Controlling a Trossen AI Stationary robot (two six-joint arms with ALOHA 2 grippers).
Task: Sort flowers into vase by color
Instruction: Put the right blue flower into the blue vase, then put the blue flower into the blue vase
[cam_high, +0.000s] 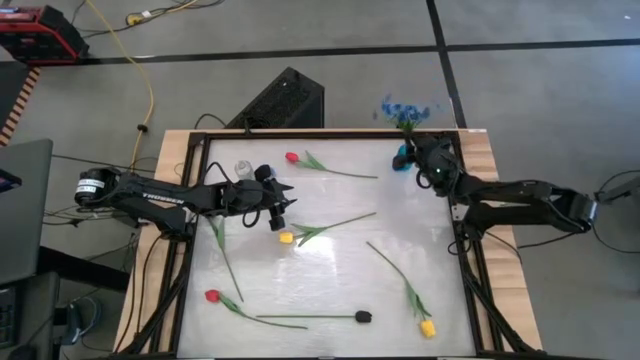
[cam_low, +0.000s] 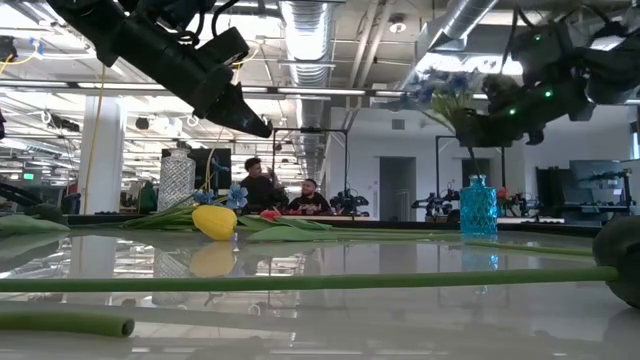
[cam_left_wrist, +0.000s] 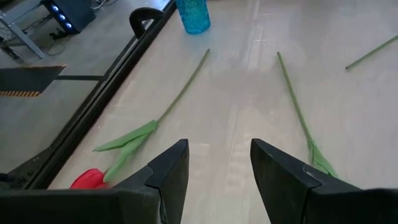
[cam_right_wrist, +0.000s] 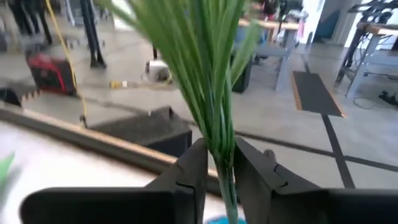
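My right gripper (cam_high: 414, 148) is at the table's far right corner, above the blue vase (cam_low: 478, 206), shut on a sprig of blue flowers (cam_high: 404, 110). Over the table's left middle my left gripper (cam_left_wrist: 217, 168) hovers open, holding nothing. Flat on the table lie a red tulip (cam_high: 292, 157) at the far side, a yellow tulip (cam_high: 286, 237) in the middle, another red tulip (cam_high: 212, 296), a black-headed flower (cam_high: 363, 316) and a second yellow tulip (cam_high: 428, 327) near the front. My right gripper pinches the blue sprig's bunch of green stems (cam_right_wrist: 219, 146) between its two fingers. The fingers come about level from the table's right side and lie across the stems. The sprig stands upright, blossoms above the fingers, its lower end reaching down to the blue vase's mouth (cam_low: 474, 178).
A clear glass vase (cam_high: 243, 168) stands at the far left, close to my left arm. One loose green stem (cam_high: 226, 255) lies along the left side. Dark frame rails (cam_high: 468, 260) edge the table. A black box (cam_high: 280, 100) sits beyond the far edge, and people sit in the room behind.
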